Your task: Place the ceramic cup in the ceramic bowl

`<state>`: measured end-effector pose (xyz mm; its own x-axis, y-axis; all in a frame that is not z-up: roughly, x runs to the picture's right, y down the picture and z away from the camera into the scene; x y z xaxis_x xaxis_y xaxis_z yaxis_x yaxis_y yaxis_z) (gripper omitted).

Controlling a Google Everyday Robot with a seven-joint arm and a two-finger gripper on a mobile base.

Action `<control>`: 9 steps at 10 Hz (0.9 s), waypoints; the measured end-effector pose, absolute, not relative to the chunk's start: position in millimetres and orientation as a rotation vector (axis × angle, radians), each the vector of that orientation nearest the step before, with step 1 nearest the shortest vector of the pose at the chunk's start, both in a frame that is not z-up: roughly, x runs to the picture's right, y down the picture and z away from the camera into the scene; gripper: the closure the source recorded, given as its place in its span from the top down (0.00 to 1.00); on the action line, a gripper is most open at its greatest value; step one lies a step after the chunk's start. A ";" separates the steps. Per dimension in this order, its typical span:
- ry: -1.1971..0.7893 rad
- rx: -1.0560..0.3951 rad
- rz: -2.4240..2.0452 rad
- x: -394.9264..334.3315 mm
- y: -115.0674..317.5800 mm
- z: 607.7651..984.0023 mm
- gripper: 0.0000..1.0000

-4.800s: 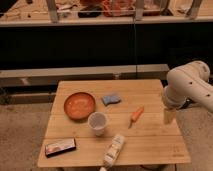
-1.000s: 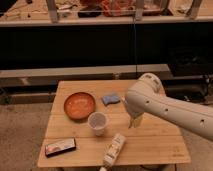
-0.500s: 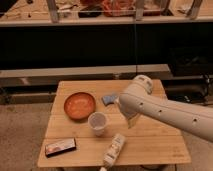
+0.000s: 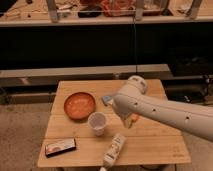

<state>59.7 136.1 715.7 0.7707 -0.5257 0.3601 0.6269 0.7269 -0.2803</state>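
Nearest me, at the bottom edge of the desk [image 4: 155, 147], a white bottle [image 4: 114, 150] lies on its side, its length running up and slightly right. To its left, in the lower left of the frame, a dark flat packet [image 4: 60, 147] with a pale label rests near the desk's front corner.

A little further back, the cup [image 4: 97, 123] stands upright on the wood with its mouth open to the top, just left of centre. It sits on the desk, not in anything, and nothing touches it. The bowl [image 4: 79, 105] lies up and to the left of it, near but apart, with its paler inside showing and nothing in it.

My arm [image 4: 165, 112] sweeps in from the right edge of the frame as a thick white limb, bends at a rounded joint above the middle of the desk, and turns down. The gripper [image 4: 128, 121] hangs at its end just right of the cup, well above the wood (I cannot tell whether it is clenched or released). A small orange thing [image 4: 134, 118] peeks out right beside it, and a blue-grey scrap [image 4: 106, 99] shows at the arm's left edge, right of the bowl.

Behind the desk runs a dark shelf [image 4: 75, 50], and along the top of the frame a cluttered counter [image 4: 30, 20].
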 end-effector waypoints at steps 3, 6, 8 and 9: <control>-0.308 -0.405 -0.690 55.5 140.4 719.8 0.80; -0.344 -0.400 -0.741 47.9 143.2 724.4 0.80; -0.364 -0.397 -0.770 45.6 145.0 726.8 0.80; -0.379 -0.394 -0.791 43.2 145.9 728.1 0.80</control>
